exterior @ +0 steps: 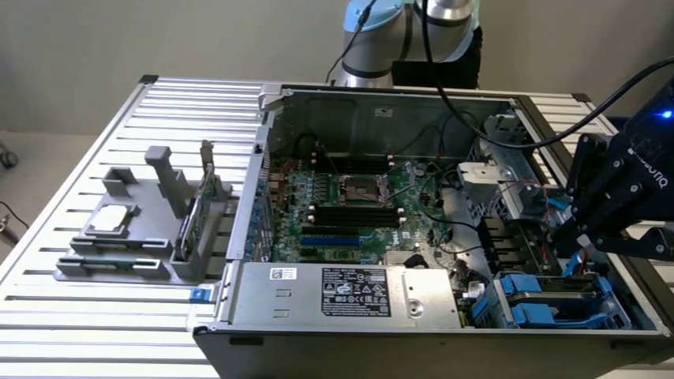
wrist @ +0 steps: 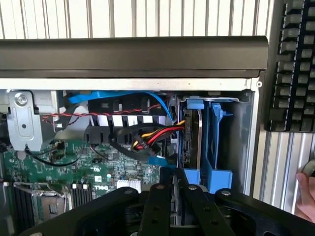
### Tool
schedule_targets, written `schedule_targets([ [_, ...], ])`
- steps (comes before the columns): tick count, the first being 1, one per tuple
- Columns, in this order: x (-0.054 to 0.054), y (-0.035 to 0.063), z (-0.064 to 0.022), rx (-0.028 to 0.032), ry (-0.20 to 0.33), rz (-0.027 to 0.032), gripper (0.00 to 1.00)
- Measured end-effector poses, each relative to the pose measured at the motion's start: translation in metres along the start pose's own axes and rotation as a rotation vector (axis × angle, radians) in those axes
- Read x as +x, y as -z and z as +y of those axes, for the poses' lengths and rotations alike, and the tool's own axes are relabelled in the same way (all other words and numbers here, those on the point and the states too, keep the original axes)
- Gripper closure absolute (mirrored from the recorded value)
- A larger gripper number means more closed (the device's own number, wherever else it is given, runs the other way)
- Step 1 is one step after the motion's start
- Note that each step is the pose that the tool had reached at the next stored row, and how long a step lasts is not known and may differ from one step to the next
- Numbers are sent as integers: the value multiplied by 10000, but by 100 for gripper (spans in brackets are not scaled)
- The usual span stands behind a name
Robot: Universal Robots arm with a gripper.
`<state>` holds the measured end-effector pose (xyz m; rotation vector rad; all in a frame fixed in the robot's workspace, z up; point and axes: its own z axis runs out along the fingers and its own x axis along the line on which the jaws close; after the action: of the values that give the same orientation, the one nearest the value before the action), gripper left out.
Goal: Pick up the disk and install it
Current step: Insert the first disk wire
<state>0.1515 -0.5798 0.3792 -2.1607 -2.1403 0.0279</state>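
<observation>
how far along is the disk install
Mostly done, it seems: the silver-grey disk in its blue plastic carrier stands in the drive bay at the corner of the open computer case. The black gripper sits right at the carrier's edge. Whether it is fully seated is unclear.

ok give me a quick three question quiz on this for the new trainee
1. True or false: the disk lies outside the computer case.
2. The gripper is nearest which part? A power supply, B drive bay, C processor socket.
3. Fill in: the carrier framing the disk is ___ in colour.
Key: 1 false, 2 B, 3 blue.
</observation>
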Motion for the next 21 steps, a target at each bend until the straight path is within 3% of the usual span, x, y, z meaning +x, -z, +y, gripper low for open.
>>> schedule_targets([
  [4,-18,55,-4,0,0,1,82],
  [13,-47,-49,5,-1,5,57,82],
  [21,-91,-51,17,6,5,67,82],
])
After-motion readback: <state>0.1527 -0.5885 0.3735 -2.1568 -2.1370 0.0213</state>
